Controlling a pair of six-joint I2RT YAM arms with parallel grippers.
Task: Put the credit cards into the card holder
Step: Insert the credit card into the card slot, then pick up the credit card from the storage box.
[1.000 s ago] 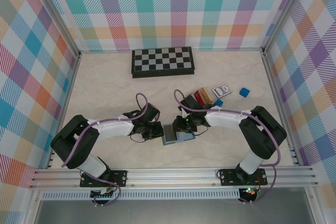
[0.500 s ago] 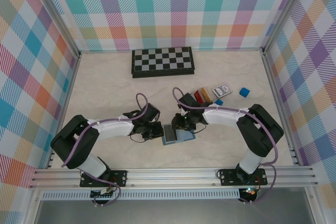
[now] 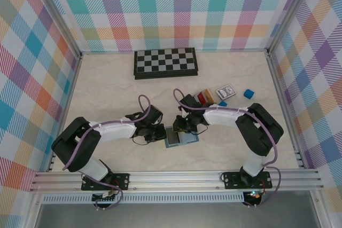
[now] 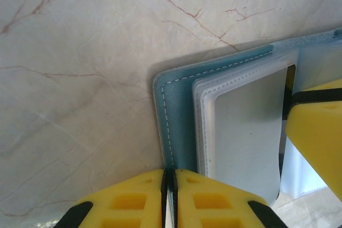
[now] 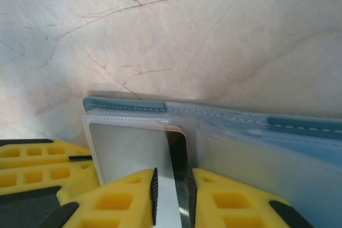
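Observation:
The card holder (image 3: 180,137) lies open on the table, teal cover down, clear pockets up. My left gripper (image 4: 169,173) is shut on the edge of its teal cover (image 4: 179,105), pinning the holder's left side; in the top view that gripper (image 3: 158,133) sits just left of the holder. My right gripper (image 5: 171,177) is part open around a credit card (image 5: 178,150) whose rounded corner is partly inside a clear pocket (image 5: 128,148). In the top view the right gripper (image 3: 184,127) is over the holder's upper edge. Red and tan credit cards (image 3: 206,97) lie further back on the right.
A dark patterned card with a white edge (image 3: 225,91) and two small blue blocks (image 3: 248,93) (image 3: 223,103) lie near the loose cards. A folded chessboard (image 3: 165,62) rests at the back. Aluminium rails and plaid walls enclose the table.
The right arm has shifted slightly left over the holder, and its jaws have narrowed. The left arm and the holder have stayed in place.

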